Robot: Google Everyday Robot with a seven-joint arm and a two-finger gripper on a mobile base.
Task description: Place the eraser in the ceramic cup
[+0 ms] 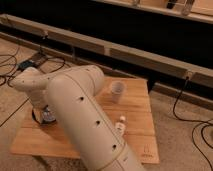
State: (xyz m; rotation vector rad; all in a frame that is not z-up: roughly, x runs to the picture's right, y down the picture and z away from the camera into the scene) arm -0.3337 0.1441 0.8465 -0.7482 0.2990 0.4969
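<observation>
The ceramic cup (117, 90) is small, white and upright near the far middle of the wooden table (140, 112). The black eraser is not visible; it may be hidden behind the arm. My big white arm (82, 107) crosses the foreground and bends left. My gripper (44, 111) hangs at the table's left side, well left of the cup, over the bare table top and mostly hidden by the arm's wrist link.
My dark gripper hangs at the table's left, partly covered by the arm. A small white bottle stands near the front middle. Cables (192, 125) run over the carpet on both sides. A long low rail (125, 52) runs behind the table.
</observation>
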